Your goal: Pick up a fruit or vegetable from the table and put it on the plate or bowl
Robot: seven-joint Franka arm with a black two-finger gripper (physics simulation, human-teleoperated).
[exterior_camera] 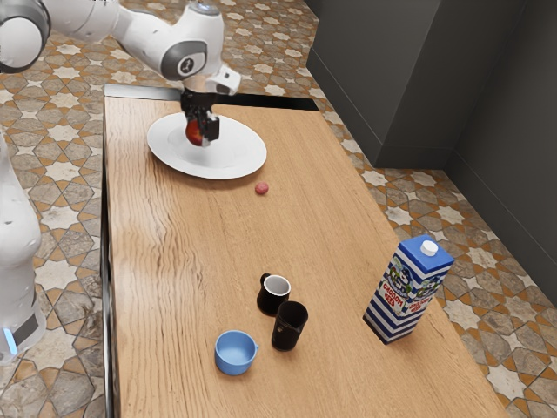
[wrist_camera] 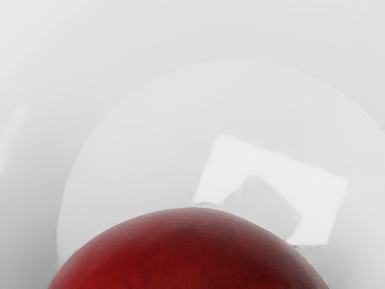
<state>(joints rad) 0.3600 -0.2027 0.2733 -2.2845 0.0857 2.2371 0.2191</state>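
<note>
Red fruit (wrist_camera: 192,253): round, dark-skinned, pinched from two sides by the black jaws and held low over the middle of the white plate (exterior_camera: 233,158); whether it touched the plate could not be told.
Jaws: pointed straight down, the arm reaching in from the exterior view's upper left.
Plate: sat at the far end of the desk (exterior_camera: 183,261).
Small pink item (exterior_camera: 261,188): lay on the desk near the plate's rim, not touching it.
White-lined black mug (exterior_camera: 274,293) and plain black mug (exterior_camera: 289,326): close together toward the desk's near end.
Blue cup (exterior_camera: 235,353): just beside them.
Striped carton (exterior_camera: 407,289): upright, well apart, toward the exterior view's right.
Step in hand, by judgement: placing, with the carry seemingly complete.
Next move called for: a short lowering if any gap remained, spreading the jaws, then a straight lift clear so the round fruit would not be nudged into rolling.
</note>
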